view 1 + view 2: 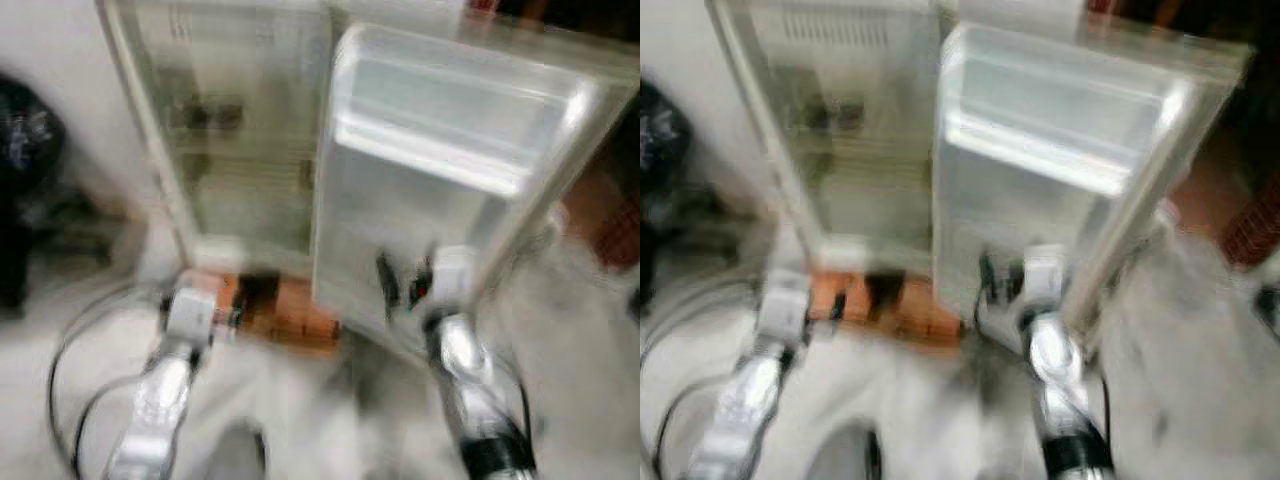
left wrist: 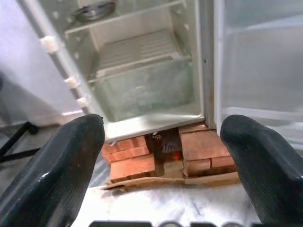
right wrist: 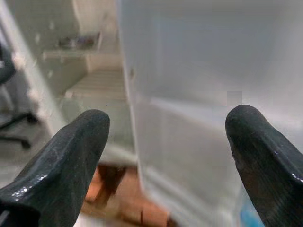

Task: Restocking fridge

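Note:
The white fridge (image 1: 240,150) stands open ahead, and its door (image 1: 440,170) is swung out toward me on the right. The head views are blurred. My left gripper (image 1: 245,300) is low, in front of the fridge's bottom edge, open and empty. In its wrist view the left gripper (image 2: 161,156) faces the clear crisper drawer (image 2: 142,90) and a wire shelf above it. A metal dish (image 2: 94,9) sits on an upper shelf. My right gripper (image 1: 403,282) is open at the door's inner face, nothing between its fingers (image 3: 71,151).
The fridge rests on stacked red bricks (image 2: 132,158) over a pale floor. A dark chair (image 1: 25,150) stands at the left, its base (image 2: 19,139) near the fridge. Cables (image 1: 80,340) loop over the floor by my left arm.

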Available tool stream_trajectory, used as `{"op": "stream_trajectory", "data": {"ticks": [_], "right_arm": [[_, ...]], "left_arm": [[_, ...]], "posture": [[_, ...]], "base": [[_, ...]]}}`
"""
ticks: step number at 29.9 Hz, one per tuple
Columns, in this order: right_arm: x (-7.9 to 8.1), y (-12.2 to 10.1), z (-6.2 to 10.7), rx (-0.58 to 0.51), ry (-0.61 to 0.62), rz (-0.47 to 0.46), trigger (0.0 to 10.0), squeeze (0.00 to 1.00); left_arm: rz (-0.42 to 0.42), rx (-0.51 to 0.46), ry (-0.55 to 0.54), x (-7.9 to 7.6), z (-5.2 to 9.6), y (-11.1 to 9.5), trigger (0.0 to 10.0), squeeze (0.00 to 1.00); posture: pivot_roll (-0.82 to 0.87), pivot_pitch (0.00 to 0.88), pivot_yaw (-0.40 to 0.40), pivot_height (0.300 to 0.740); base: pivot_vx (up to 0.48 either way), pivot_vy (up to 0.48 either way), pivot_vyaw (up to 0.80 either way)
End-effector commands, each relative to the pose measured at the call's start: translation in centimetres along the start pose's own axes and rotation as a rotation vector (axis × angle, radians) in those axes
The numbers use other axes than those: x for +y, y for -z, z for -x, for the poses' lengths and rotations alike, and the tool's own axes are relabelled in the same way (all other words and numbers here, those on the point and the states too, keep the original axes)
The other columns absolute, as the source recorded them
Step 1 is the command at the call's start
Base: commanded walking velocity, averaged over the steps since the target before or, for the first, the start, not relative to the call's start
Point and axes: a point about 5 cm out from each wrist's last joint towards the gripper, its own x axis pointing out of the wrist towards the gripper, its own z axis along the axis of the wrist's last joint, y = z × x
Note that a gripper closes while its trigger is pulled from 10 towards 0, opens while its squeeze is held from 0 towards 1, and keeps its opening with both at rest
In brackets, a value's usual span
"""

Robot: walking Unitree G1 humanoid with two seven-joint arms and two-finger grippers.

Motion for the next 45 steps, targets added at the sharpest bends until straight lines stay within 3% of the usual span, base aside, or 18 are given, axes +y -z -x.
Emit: {"op": "stream_trajectory", "data": {"ticks": [1,9,29,37,45], "right_arm": [[0.1,-0.7,-0.7,-0.022,0.007,-0.005,10.0,0.0],[0.2,-1.3,-0.9,-0.056,-0.016,0.02,10.0,0.0],[-0.3,-1.1,-1.3,-0.06,-0.02,0.019,10.0,0.0],[0.4,-1.2,-1.3,-0.082,-0.07,0.001,10.0,0.0],[1.1,-0.1,-1.1,-0.009,-0.216,-0.026,10.0,0.0]], "left_arm": [[-0.039,-0.061,0.004,0.6,-0.7,-1.5,10.0,0.0],[-0.041,-0.055,0.009,1.0,-0.7,-1.4,10.0,0.0],[-0.044,-0.05,0.011,0.9,-0.9,-1.4,10.0,0.0],[-0.051,-0.043,0.01,0.9,-0.9,-1.2,10.0,0.0],[-0.056,-0.036,0.014,0.6,-0.7,-1.1,10.0,0.0]], "posture": [[0.06,0.0,-0.038,0.74],[0.07,0.0,-0.036,0.74],[0.07,0.0,-0.04,0.74],[0.08,0.0,-0.041,0.74],[0.08,0.0,-0.046,0.74]], "base": [[0.0,0.0,0.0],[0.06,-0.173,0.12],[0.317,-0.35,0.12],[0.308,-0.363,0.58],[0.201,-0.401,0.0]]}}
